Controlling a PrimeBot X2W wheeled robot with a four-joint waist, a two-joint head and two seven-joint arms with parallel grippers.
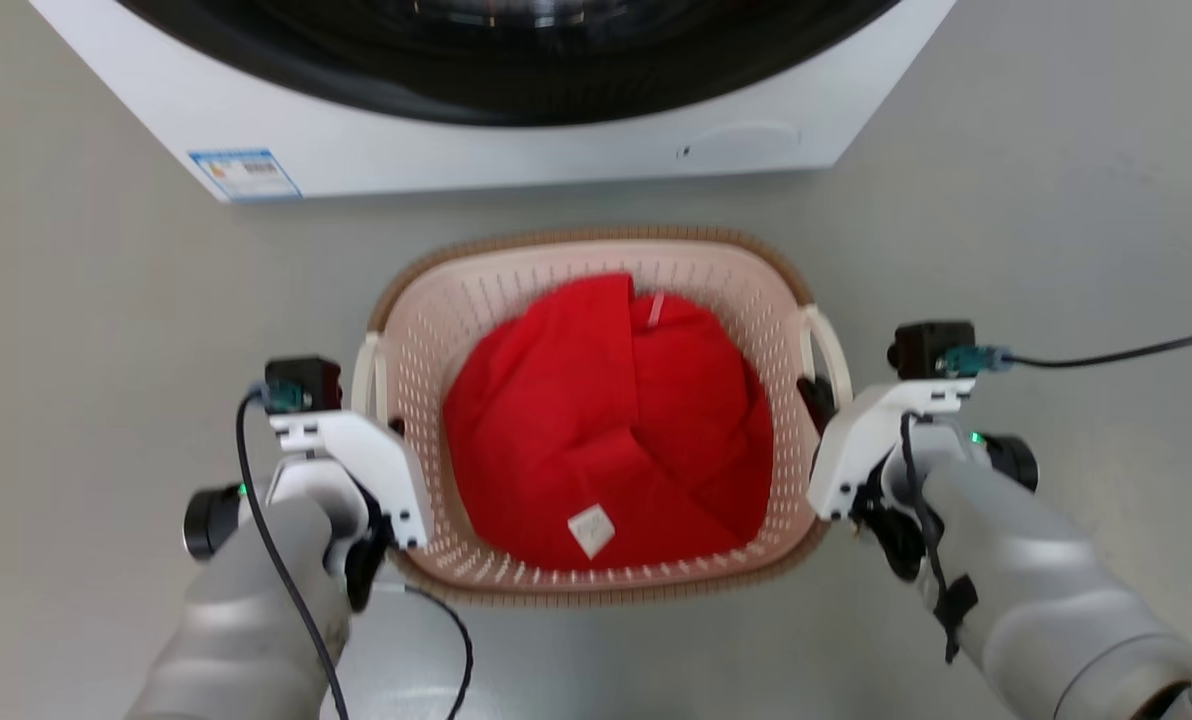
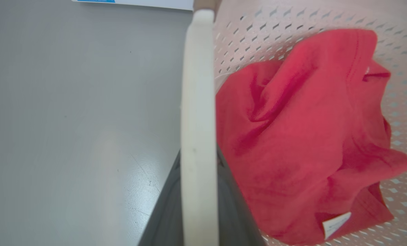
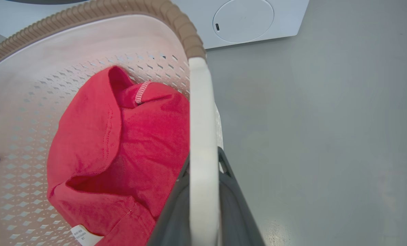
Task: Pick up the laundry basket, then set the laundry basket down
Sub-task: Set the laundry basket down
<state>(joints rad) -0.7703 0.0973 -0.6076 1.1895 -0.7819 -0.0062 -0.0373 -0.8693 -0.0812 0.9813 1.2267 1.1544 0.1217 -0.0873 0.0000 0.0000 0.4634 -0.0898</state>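
Grip check, both arms. My left gripper [image 2: 199, 153] has its two dark fingers [image 2: 166, 212] pressed one on each face of the white left side handle [image 2: 198, 85] of the laundry basket [image 1: 516, 285], so it is clamped on it. My right gripper [image 3: 203, 153] sits the same way on the right side handle [image 3: 201, 102], one finger on each side. The basket hangs or rests between the two hands. I cannot tell whether its base bears on the floor [image 1: 1006, 220].

Writing: inboard of both hands, inside the basket, a red garment [image 1: 606, 420] carries a white tag [image 1: 591, 530] with grey print, too small for me to read. Beyond the fingertips stands the washing machine [image 1: 456, 150]. It has a blue-bordered sticker [image 1: 246, 175] on its front, on the left gripper's side, with print I cannot read. A round cap [image 3: 242, 20] sits on the machine beyond the right fingertips.

Edges and room: the far side of the brown woven-look rim [image 1: 596, 237] lies near the machine front, with a strip of floor between them. Outboard of each hand, grey floor runs to the edge of view. A black cable [image 1: 1106, 357] leads outboard from the right wrist camera.

Count: one basket; two side handles, both gripped; one red heap of cloth, and I cannot separate its pieces by eye; one white tag; one machine; one sticker.
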